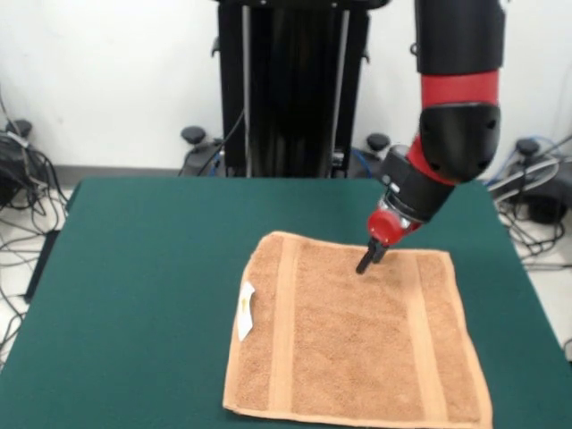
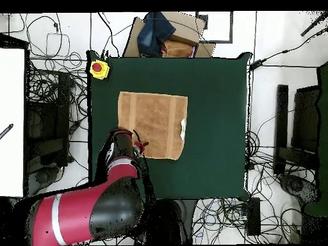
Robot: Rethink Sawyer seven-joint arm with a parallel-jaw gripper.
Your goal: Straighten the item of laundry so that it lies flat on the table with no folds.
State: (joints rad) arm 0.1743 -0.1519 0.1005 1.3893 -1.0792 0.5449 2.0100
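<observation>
The item of laundry (image 1: 357, 335) (image 2: 154, 122) is an orange-tan towel spread on the dark green table (image 1: 143, 268) (image 2: 218, 96). It looks flat, with two woven bands running across it and a white tag (image 1: 245, 308) (image 2: 183, 125) on one edge. My gripper (image 1: 367, 261) (image 2: 139, 149) comes down onto the towel near its far edge in the front view; its dark tip looks narrow and seems to touch the cloth. The overhead view shows the arm covering that corner of the towel.
A yellow box with a red button (image 2: 98, 69) sits at one table corner. Cardboard and dark cloth (image 2: 163, 35) lie beyond the far table edge in the overhead view. Cables and stands ring the table on the floor.
</observation>
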